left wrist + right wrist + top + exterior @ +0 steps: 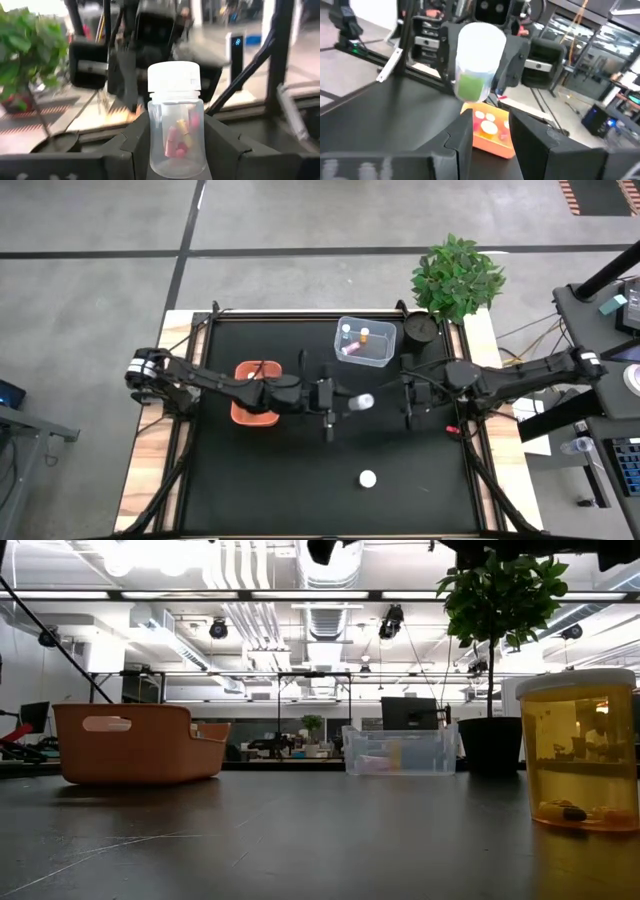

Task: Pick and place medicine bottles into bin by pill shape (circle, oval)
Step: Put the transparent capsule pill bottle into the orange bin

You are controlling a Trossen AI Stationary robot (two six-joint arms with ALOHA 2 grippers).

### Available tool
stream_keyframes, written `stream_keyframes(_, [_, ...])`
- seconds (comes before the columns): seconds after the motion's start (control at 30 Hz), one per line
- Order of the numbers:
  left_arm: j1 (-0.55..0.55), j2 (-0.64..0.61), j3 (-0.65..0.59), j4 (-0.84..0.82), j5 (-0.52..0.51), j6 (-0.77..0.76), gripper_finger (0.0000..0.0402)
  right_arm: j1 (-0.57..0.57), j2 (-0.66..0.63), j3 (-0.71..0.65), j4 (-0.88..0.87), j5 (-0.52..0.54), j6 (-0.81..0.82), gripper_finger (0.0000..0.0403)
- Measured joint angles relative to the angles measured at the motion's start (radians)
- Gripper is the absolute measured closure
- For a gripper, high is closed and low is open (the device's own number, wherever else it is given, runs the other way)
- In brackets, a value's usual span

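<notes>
Above matte black table [260, 480], left gripper [352, 402] clamping clear white-capped cylindrical bottle [175, 120]; right gripper [407, 395] open.

Lab, exposed ducts [250, 580], workbenches [290, 745]

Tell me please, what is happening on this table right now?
The left gripper holds a clear medicine bottle with a white cap between its fingers, above the middle of the black table; pink and yellow pills show inside. The right gripper faces it, fingers open and holding nothing. An orange bin and a clear bin with bottles inside wait nearby. Another bottle lies unsorted.
</notes>
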Motion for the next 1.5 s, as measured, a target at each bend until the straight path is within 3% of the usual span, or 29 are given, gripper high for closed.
stream_keyframes(0.23, [0.000, 0.001, -0.064, 0.094, 0.013, 0.007, 0.0270, 0.001, 0.058, -0.006, 0.115, -0.015, 0.069, 0.0274])
stream_keyframes(0.57, [0.006, 0.001, -0.069, 0.124, 0.013, 0.031, 0.0269, 0.001, 0.089, 0.006, 0.157, -0.064, 0.106, 0.0184])
stream_keyframes(0.8, [0.015, 0.053, -0.070, 0.187, 0.008, 0.033, 0.0269, 0.001, 0.154, 0.006, 0.258, -0.064, 0.112, 0.0157])
stream_keyframes(1.03, [0.018, 0.087, -0.071, 0.274, 0.009, 0.052, 0.0269, -0.002, 0.185, 0.007, 0.296, -0.062, 0.090, 0.0179])
stream_keyframes(1.37, [0.020, 0.087, -0.071, 0.300, 0.009, 0.074, 0.0269, -0.002, 0.184, 0.007, 0.300, -0.059, 0.085, 0.0265])
stream_keyframes(1.5, [0.020, 0.087, -0.071, 0.301, 0.009, 0.074, 0.0265, -0.002, 0.184, 0.007, 0.299, -0.059, 0.085, 0.0276])
